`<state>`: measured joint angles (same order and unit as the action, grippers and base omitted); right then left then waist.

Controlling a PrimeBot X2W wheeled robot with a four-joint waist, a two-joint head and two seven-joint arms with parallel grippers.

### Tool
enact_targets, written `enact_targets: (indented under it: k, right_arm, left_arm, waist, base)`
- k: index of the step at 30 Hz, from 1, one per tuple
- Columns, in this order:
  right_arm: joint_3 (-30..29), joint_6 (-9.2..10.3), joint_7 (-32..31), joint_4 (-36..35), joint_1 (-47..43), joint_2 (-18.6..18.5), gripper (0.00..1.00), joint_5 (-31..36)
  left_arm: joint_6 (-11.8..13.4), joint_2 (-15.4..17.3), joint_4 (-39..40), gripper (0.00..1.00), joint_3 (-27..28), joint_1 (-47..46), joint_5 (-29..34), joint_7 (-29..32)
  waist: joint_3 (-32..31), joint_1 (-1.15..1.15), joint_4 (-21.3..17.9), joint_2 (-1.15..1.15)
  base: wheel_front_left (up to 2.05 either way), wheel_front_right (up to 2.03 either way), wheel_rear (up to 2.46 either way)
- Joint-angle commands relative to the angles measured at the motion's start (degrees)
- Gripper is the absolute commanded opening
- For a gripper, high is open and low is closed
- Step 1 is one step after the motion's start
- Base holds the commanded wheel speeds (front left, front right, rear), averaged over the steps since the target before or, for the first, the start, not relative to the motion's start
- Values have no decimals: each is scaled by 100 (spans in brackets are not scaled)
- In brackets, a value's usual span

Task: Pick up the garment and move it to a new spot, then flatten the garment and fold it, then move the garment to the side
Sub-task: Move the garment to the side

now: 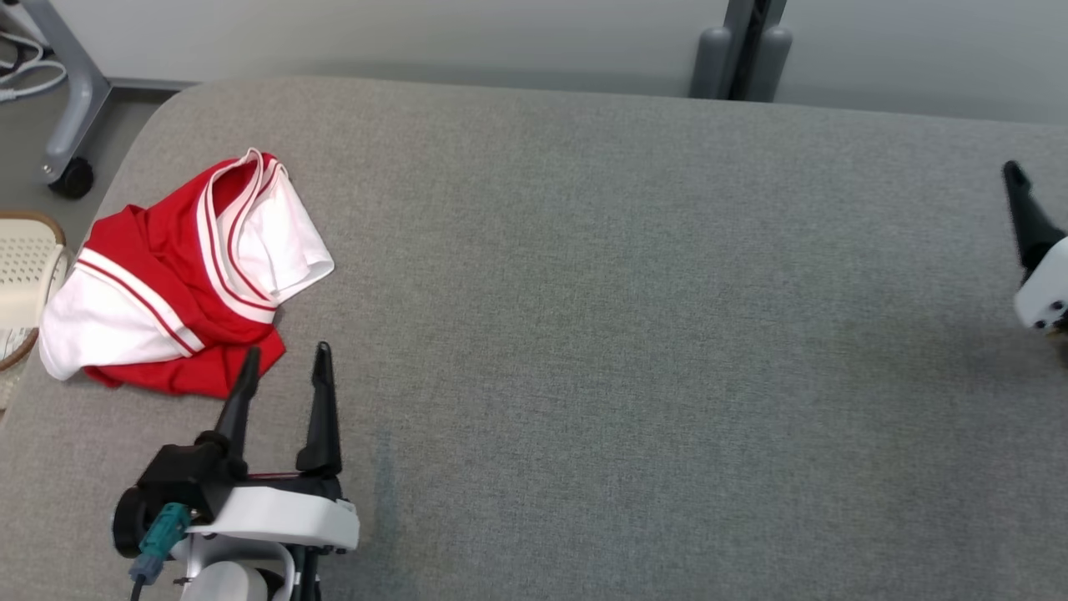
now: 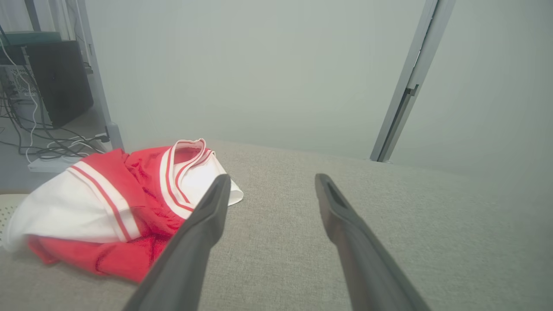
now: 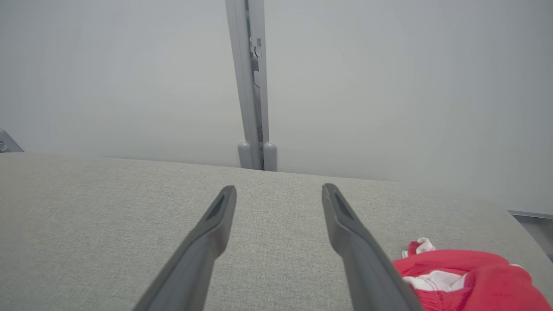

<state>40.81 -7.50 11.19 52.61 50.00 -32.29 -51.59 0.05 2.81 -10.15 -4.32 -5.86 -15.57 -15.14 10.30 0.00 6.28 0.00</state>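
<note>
We see the garment (image 1: 175,275), red with white panels and thin red-and-white striping, lying crumpled near the far left corner of the grey padded surface (image 1: 584,292); one white-banded opening gapes upward at its far side, and a white panel spreads toward the surface's left edge.

The left gripper (image 1: 287,351) sits at the lower left of the head view, fingers pointing away from us, just beside the garment's near right corner; its jaws stand well apart with nothing between them. The tip of its left finger overlaps the red hem in the head view; whether it touches the cloth we cannot tell. Its right finger is over bare grey fabric.

The right gripper (image 1: 1035,242) is at the right edge of the head view, well apart from the garment, with one dark finger and part of the white body in frame; in its own wrist view the two fingers are spread wide over bare surface, holding nothing. At the lower right of that wrist view lies a red cloth heap (image 3: 471,276) with some white in it; we cannot tell whether it is the same garment.

Beyond the far edge a grey post (image 1: 743,50) rises against the pale wall; a pale perforated basket (image 1: 25,267) stands off the left edge of the surface.
</note>
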Motion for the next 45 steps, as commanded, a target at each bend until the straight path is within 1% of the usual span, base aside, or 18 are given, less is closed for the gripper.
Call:
enact_targets:
  k: [1, 4, 6, 8, 11, 14, 16, 23, 26, 30, 32, 33, 35, 45]
  right_arm:
    - [-17, 0, 69, -47, -70, 16, 100, -39]
    - [-87, 1, 335, -302, -338, 230, 100, 27]
    - [-240, 0, 388, -455, -558, 370, 100, 104]
    - [-644, 0, 406, -771, -686, 453, 100, 346]
    - [-1353, -1, 396, -1280, -1249, 713, 100, 954]
    - [-2211, -1, 399, -1874, -1836, 1069, 100, 1507]
    - [-2625, -1, 399, -2246, -2283, 1303, 100, 1947]
    - [-3721, -1, 397, -3372, -3588, 2122, 100, 3034]
    - [-3947, -1, 397, -3718, -3981, 2386, 100, 3364]
    - [-4162, -1, 396, -4012, -4295, 2588, 100, 3611]
    - [-4258, -1, 397, -4110, -4400, 2652, 100, 3679]
    - [-4291, -1, 396, -4147, -4460, 2682, 100, 3712]
    - [-4318, -1, 397, -4178, -4540, 2729, 100, 3756]
    - [-4256, -1, 397, -4274, -4720, 2799, 100, 3980]
  left_arm:
    - [-15, 19, 17, 100, 52, -28, 55, -10]
    - [-54, 16, 93, 100, 231, -17, 341, -10]
    - [-49, 22, 117, 100, 340, 24, 330, -10]
    - [-78, 16, 131, 100, 402, 59, 346, -10]
    - [-88, 19, 149, 100, 469, 87, 341, -10]
    - [-73, 20, 163, 100, 499, 178, 326, -10]
    - [-57, 20, 167, 100, 506, 234, 308, -10]
    - [-162, 18, 83, 100, 417, 414, 348, -10]
    - [-155, 20, 65, 100, 400, 457, 316, -10]
    - [-159, 21, 61, 100, 406, 524, 283, -10]
    - [-263, 18, 71, 100, 353, 548, 203, -10]
    - [-335, 17, 82, 100, 314, 547, 178, -10]
    - [-399, 24, 100, 100, 292, 543, 194, -10]
    - [-469, 20, 307, 100, 302, 613, 154, -10]
  waist:
    - [-75, 0, -54, 0]
    - [-174, 0, -127, 0]
    - [-231, 0, -166, 0]
    - [-266, 0, -214, 0]
    - [-311, 0, -276, 0]
    - [-378, 0, -348, 0]
    - [-422, 0, -393, 0]
    - [-579, 0, -498, 0]
    - [-620, 0, -527, 0]
    - [-661, 0, -553, 0]
    - [-682, 0, -555, 0]
    - [-693, 0, -556, 0]
    - [-709, 0, -561, 0]
    - [-737, 0, -640, 0]
  base:
    - [0, 0, 0]
    - [0, 0, 0]
    - [0, 0, 0]
    - [0, 0, 0]
    - [0, 0, 0]
    - [0, 0, 0]
    - [0, 0, 0]
    - [0, 0, 0]
    - [0, 0, 0]
    - [0, 0, 0]
    - [0, 0, 0]
    - [0, 0, 0]
    - [0, 0, 0]
    - [0, 0, 0]
